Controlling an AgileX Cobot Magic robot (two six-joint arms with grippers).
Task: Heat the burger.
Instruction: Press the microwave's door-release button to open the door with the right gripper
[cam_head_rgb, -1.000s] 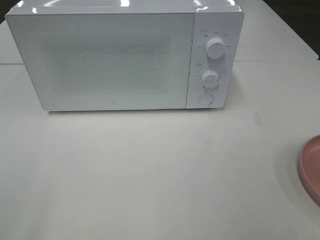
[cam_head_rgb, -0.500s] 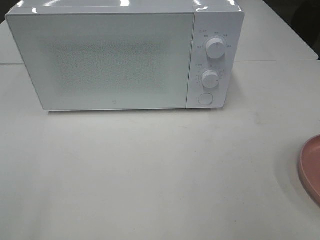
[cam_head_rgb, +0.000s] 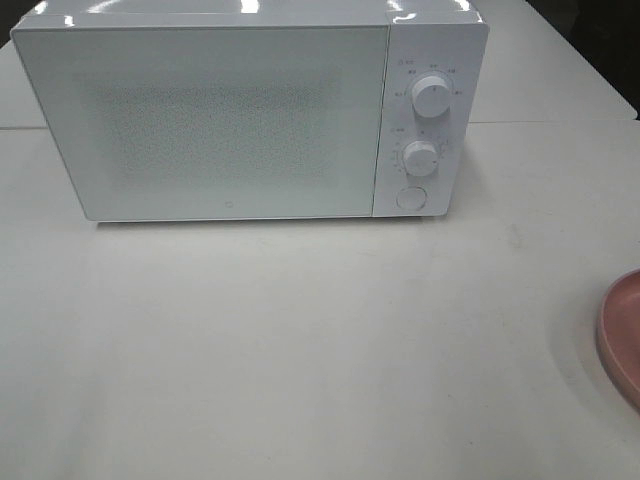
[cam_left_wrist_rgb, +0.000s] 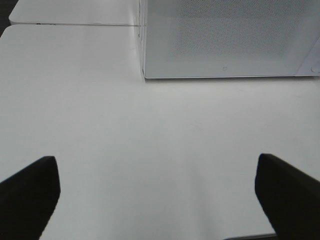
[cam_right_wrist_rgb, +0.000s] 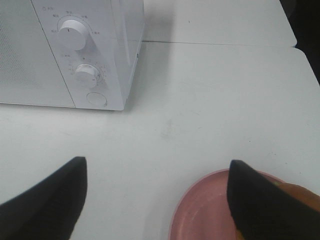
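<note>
The burger (cam_right_wrist_rgb: 299, 192) sits on the pink plate (cam_right_wrist_rgb: 200, 215) at the right edge of the surface (cam_head_rgb: 300, 350), partly hidden behind one finger of the right tool (cam_right_wrist_rgb: 156, 180), which gapes empty and is far nearer than the likewise released left tool (cam_left_wrist_rgb: 157, 175) facing the shut microwave (cam_head_rgb: 200, 120).

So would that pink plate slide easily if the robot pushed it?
Probably: the pink plate looks stiff and smooth, lying flat on the smooth table. Low and wide, it likely won't tip. The burger on it may add weight.
</note>
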